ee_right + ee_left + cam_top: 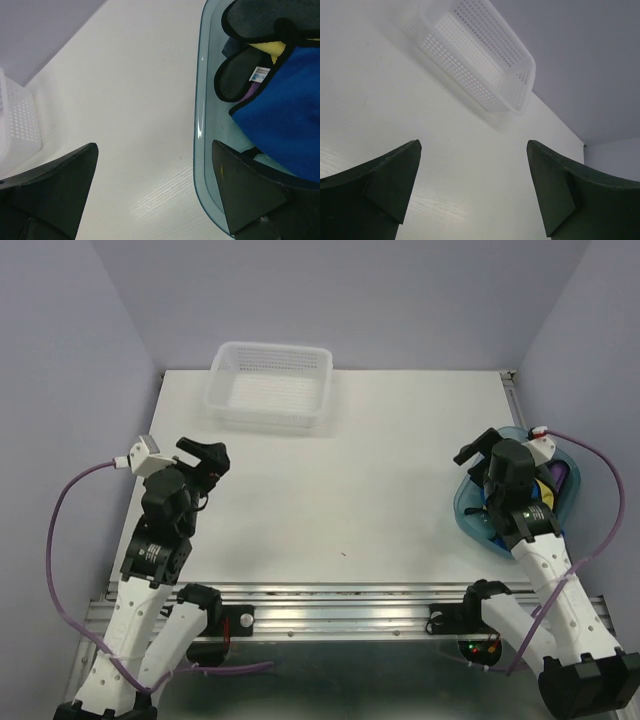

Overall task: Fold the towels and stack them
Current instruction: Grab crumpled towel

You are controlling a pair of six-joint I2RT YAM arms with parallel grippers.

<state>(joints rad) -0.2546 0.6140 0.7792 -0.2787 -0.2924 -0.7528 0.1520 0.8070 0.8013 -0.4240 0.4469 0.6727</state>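
The towels lie bunched in a translucent blue tub (pixel 464 508) at the right of the table. In the right wrist view I see a bright blue towel (pixel 290 100), a yellow one (pixel 269 48), a dark grey one (pixel 260 17), a black one (pixel 239 75) and a bit of purple (pixel 248 93). From above, purple (pixel 560 478) and yellow (pixel 546 502) show beside the arm. My right gripper (pixel 154 145) is open and empty, straddling the tub's left rim (pixel 198 110); from above it (pixel 476 451) sits at the tub's far left edge. My left gripper (pixel 474 142) is open and empty above bare table (pixel 205 454).
A white mesh basket (pixel 270 385) stands empty at the back left of the white table (pixel 350 480); it also shows in the left wrist view (pixel 480 60). Purple walls enclose the table on three sides. A metal rail (pixel 330 602) runs along the near edge.
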